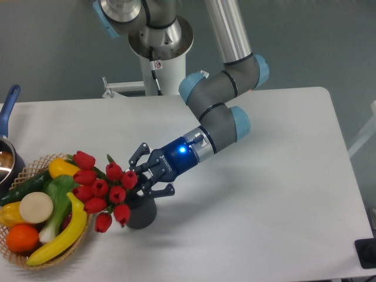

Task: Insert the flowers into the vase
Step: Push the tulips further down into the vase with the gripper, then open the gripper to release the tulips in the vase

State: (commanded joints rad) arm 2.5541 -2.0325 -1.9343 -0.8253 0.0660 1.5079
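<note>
Gripper [143, 174] sits just above the vase [143, 213] mouth, fingers spread open, not clamped on anything as far as I can tell. Flowers [103, 189] have stems down in the vase, red heads flopped over its left side, leaning onto the wicker basket [17, 258] just left of the vase. Vase stands upright on the white table [264, 194], below the gripper

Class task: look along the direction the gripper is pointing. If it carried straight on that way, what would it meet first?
The gripper points down and left. Straight on, it would probably first meet the flowers leaning out of the vase, with the wicker basket beyond. Depth from this single view is uncertain.
</note>
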